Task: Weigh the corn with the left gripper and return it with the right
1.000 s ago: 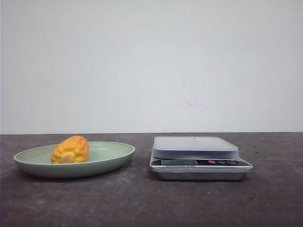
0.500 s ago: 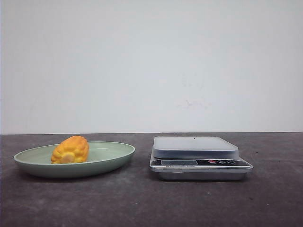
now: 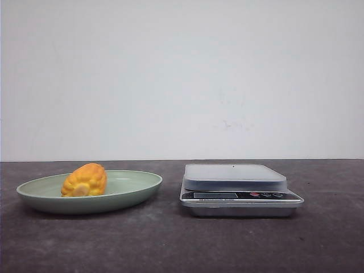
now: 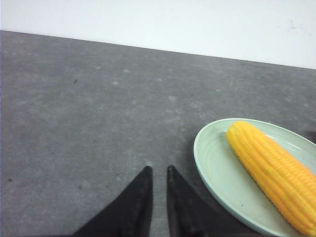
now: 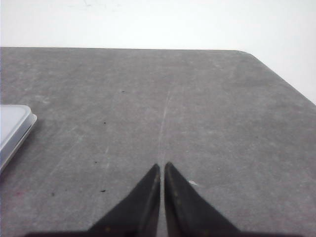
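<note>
The corn (image 3: 85,180), a yellow-orange cob, lies in the green plate (image 3: 136,187) at the left of the table. It also shows in the left wrist view (image 4: 271,173), lying in the plate (image 4: 212,158). My left gripper (image 4: 159,170) hangs over bare table just beside the plate's rim; its jaws are nearly together with a thin gap and hold nothing. My right gripper (image 5: 162,165) is shut and empty over bare table, well away from the corn. Neither gripper shows in the front view.
A silver kitchen scale (image 3: 234,176) with a flat grey platform stands right of the plate; its corner shows in the right wrist view (image 5: 12,128). A white wall stands behind the dark grey table. The table's far right corner (image 5: 247,53) is in view.
</note>
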